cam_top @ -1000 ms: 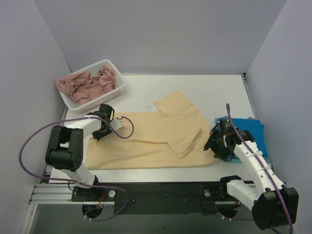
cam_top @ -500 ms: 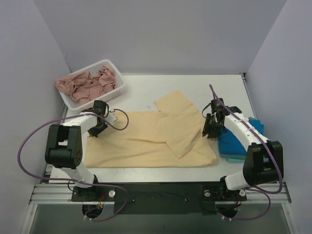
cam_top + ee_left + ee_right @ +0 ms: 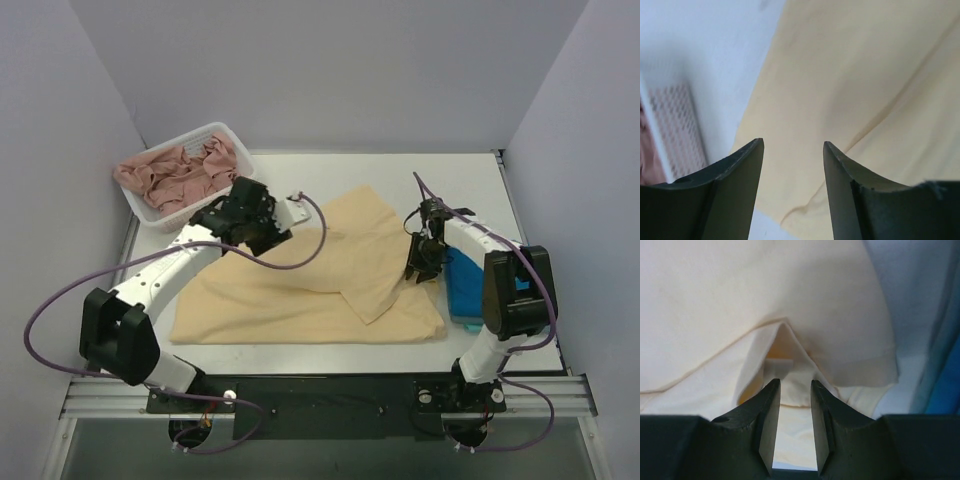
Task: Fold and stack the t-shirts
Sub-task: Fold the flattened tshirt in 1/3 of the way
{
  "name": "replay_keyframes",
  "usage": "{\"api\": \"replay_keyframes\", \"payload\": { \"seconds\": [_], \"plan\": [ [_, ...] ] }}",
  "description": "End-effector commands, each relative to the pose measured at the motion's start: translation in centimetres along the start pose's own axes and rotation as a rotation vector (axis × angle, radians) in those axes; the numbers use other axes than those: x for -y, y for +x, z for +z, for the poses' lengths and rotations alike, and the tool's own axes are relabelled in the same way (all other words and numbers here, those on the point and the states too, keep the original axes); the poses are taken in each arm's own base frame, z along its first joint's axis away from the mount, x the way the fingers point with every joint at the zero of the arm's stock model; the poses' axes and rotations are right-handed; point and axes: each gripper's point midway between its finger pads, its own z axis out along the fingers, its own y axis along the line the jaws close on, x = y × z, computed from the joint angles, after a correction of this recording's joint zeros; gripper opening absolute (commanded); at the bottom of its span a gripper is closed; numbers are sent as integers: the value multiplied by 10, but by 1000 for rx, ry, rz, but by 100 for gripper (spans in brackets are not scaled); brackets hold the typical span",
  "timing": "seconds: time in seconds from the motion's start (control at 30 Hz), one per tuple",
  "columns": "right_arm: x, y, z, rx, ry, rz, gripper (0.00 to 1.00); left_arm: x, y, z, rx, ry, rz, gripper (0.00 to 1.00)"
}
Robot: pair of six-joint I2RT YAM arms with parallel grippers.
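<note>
The pale yellow t-shirt [image 3: 300, 295] lies spread across the middle of the table, with a flap folded over at its centre. My left gripper [image 3: 270, 225] hovers over its upper left edge. In the left wrist view that gripper [image 3: 792, 145] is open, with yellow t-shirt [image 3: 850, 80] below it. My right gripper [image 3: 418, 265] sits at the shirt's right edge. Its jaws [image 3: 792, 385] stand narrow, with yellow t-shirt [image 3: 740, 290] cloth between them by the collar and white label [image 3: 777, 365]. The blue t-shirt [image 3: 465, 295] lies folded at the right, partly under the right arm.
A white basket [image 3: 250, 180] holding crumpled pink cloth [image 3: 180, 175] stands at the back left, and its wall [image 3: 675, 125] shows in the left wrist view. Grey walls enclose the table on three sides. The blue t-shirt [image 3: 945, 385] borders the right gripper's side.
My left gripper left the shirt's left edge, swung up and to the right, and opened. My right gripper moved lower at the yellow shirt's right edge and narrowed.
</note>
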Motion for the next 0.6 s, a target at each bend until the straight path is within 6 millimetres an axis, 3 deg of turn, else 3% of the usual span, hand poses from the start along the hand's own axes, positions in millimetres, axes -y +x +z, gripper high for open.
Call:
{"api": "replay_keyframes", "payload": {
  "seconds": [0.0, 0.03, 0.17, 0.3, 0.4, 0.57],
  "plan": [
    [-10, -17, 0, 9, -25, 3, 27, 108, -63, -10, 177, 429, 106, 59],
    [-12, -20, 0, 16, -27, 3, 27, 131, -74, -9, 204, 505, 127, 59],
    [-13, -21, 6, 3, -26, 7, 29, 174, -92, 11, 237, 627, 150, 64],
    [-15, -16, 17, -23, -36, 20, 30, 194, -107, 45, 255, 622, 170, 67],
    [-18, -16, 22, -36, -46, 35, 27, 202, -121, 58, 268, 605, 178, 68],
    [-20, -16, 20, -27, -60, 40, 8, 217, -121, 81, 270, 610, 198, 65]
  ]
}}
